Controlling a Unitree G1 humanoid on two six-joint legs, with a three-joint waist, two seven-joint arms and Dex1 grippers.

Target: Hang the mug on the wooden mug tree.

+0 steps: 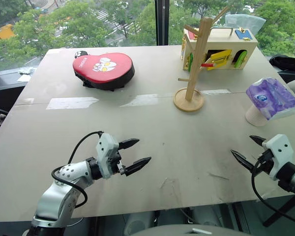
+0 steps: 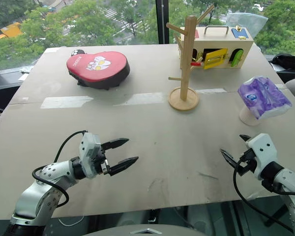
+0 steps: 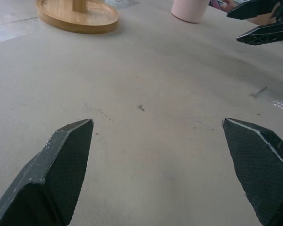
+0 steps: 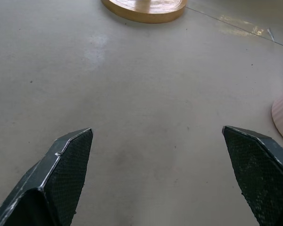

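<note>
Nearest, the left gripper (image 1: 136, 154) hangs low over the near-left part of the desk (image 1: 152, 128), jaws spread wide and holding nothing, pointing inward toward the middle; the right gripper (image 1: 247, 150) mirrors it at the near-right edge, jaws likewise fully apart and empty, angled in toward the left; both look parked in a ready stance, probably so either arm can reach inward without crossing the other.

Just beyond the right gripper, at the right edge, the mug (image 1: 255, 116) stands upside down, its pale body mostly covered by a purple-and-white tissue packet (image 1: 272, 98) resting on top of it; the packet would likely have to come off, or be pushed aside, before a clean grasp; the handle's direction I cannot tell.

Further back, right of centre, the wooden mug tree (image 1: 194, 63) stands upright on its round base, pegs bare and angled upward so a handle would slide down and stay; it sits well apart from the mug, leaving open desk between for the carry.

Farthest, a red padded pouch (image 1: 104, 70) lies at the far left and a wooden latch box (image 1: 221, 50) behind the tree.
</note>
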